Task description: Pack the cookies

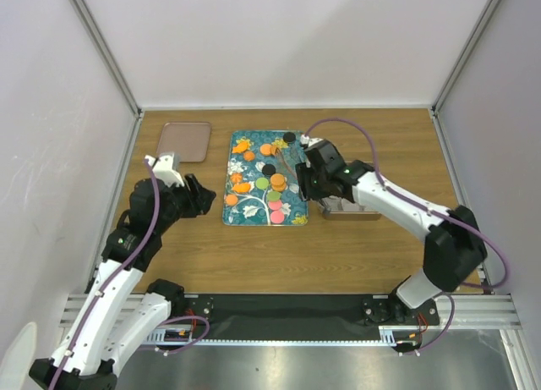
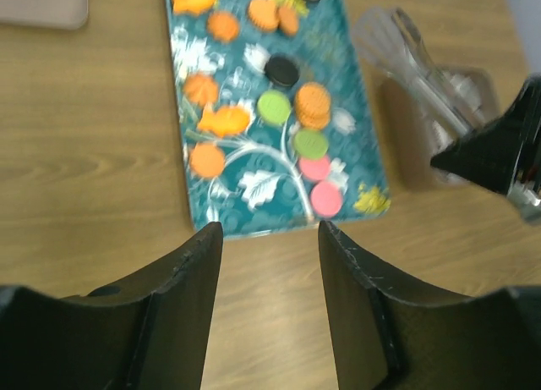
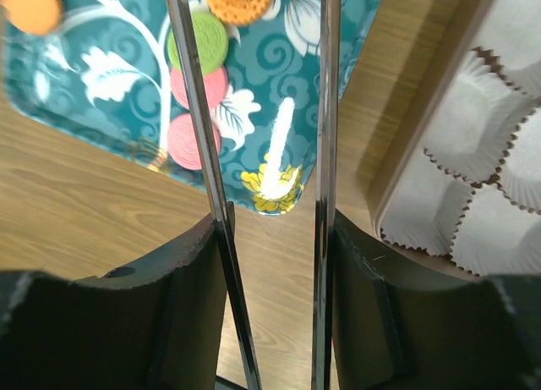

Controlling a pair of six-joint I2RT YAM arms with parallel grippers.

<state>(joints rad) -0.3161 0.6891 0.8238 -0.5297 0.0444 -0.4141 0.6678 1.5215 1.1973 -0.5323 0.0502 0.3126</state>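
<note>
Holding: our right gripper is clamped on a pair of metal tongs, one blade against each finger. The blades stand apart, and their tips run out of the wrist view, so we cannot tell whether they carry anything.
Other arm: our left gripper hangs partly open with nothing in it, just off the tray's left edge.
Cookies: every one of the cookies that we can see lies on the teal tray — orange, black, green and pink, some stacked.
Key relation: the tongs point lengthwise over the tray's near right corner. The two pink cookies and a green one sit right by the left blade, and the orange stack is just beyond. The right arm is clearly the nearer one.
Box: the box sits just to the right of the tray, partly under the right arm. Its white paper cups hold no cookie in the part we see.
Next move, as we judge it: shift the blades a little left to straddle one cookie, then carry it right — a short swing to the cups.
</note>
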